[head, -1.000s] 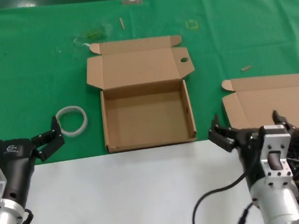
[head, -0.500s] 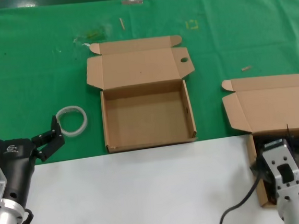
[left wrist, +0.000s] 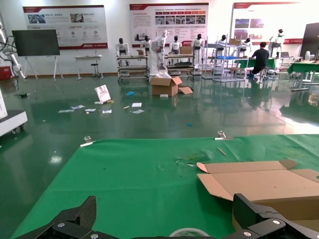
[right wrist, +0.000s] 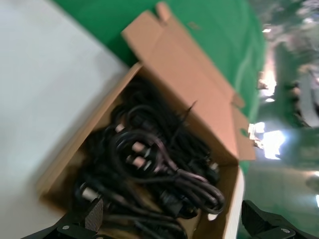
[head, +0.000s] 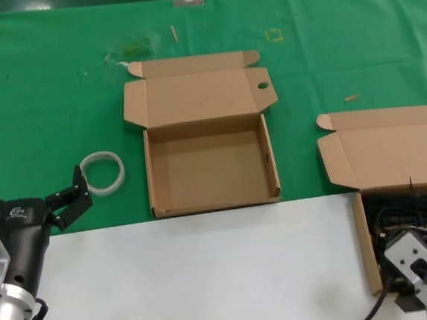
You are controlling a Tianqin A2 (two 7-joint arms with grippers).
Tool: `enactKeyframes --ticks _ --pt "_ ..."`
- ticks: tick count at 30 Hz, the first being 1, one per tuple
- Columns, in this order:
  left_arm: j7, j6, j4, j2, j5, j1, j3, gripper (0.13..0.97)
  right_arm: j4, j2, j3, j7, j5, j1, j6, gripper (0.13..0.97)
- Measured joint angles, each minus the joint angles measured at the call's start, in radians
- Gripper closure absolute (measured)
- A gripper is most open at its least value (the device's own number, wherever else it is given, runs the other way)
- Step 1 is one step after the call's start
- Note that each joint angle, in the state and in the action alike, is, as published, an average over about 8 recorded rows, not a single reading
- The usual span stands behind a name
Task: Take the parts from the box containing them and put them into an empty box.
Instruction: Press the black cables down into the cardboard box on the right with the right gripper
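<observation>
A green cloth (head: 43, 92) covers the far half of the table, a white surface (head: 208, 273) the near half. Centred on the cloth, the empty box (head: 210, 168) lies open, lid folded back away from the robot, its holed tab to the right. Right of the empty box, the box containing the parts (head: 370, 243) holds the parts (right wrist: 149, 164), black cords piled in a tangle whose long axes cannot be made out. Left of the empty box lies a white tape ring (head: 102, 172). The left gripper (head: 29, 195) hovers beside that ring, fingers spread wide, holding nothing. The right gripper (right wrist: 174, 219) hangs over the cords, fingers wide apart and empty.
</observation>
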Motion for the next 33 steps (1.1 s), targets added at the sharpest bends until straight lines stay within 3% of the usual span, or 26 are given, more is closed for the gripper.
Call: enactKeyframes --ticks 5,10,33 --pt "0.0 0.0 0.0 0.0 0.0 0.0 0.0 0.132 0.021 0.0 0.047 -0.191 0.115 0.004 0.032 0.129" --pt "0.0 0.0 0.0 0.0 0.0 0.0 0.0 0.132 0.022 0.0 0.083 -0.289 0.159 0.022 0.026 0.129" --pt "0.0 0.0 0.0 0.0 0.0 0.0 0.0 0.132 -0.111 0.0 0.185 -0.406 0.193 0.113 -0.106 0.129"
